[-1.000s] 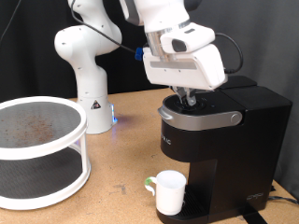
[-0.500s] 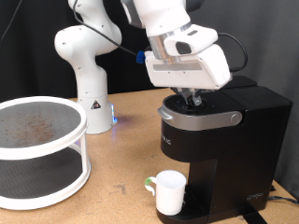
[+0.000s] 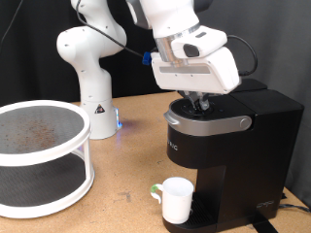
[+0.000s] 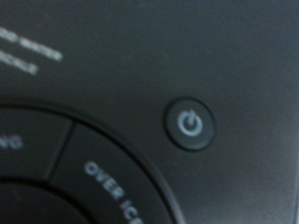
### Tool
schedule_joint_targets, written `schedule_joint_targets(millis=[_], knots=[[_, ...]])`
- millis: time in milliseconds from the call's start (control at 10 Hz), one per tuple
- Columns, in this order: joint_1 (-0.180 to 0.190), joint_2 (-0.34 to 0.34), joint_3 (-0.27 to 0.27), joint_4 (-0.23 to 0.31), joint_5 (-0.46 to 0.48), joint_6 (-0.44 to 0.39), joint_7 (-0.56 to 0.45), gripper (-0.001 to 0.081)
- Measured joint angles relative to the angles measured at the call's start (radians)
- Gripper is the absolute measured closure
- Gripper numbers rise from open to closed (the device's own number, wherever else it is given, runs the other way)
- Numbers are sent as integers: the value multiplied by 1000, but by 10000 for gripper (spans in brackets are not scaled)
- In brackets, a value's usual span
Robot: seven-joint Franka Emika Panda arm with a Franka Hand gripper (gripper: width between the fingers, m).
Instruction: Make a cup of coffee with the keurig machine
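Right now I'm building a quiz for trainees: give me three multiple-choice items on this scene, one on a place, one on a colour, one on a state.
1. Where is the cup?
A. on the white stand
B. at the keurig machine's base, under its spout
C. in the pincer

2. What colour is the stand?
A. white
B. red
C. black

3. Where is the pincer?
A. gripping the cup
B. down at the machine's top
C. resting on the table

Answers: 1 B, the cup stands below the brew head; 2 A, its tiers are white; 3 B, the wrist view shows the power button close up.
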Motion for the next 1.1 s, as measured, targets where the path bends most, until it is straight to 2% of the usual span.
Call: schedule_joint_targets(millis=[500, 1100], knots=[[-2, 8, -5, 28, 0, -115, 22, 805], [-10, 103, -33, 167, 28, -345, 134, 805]])
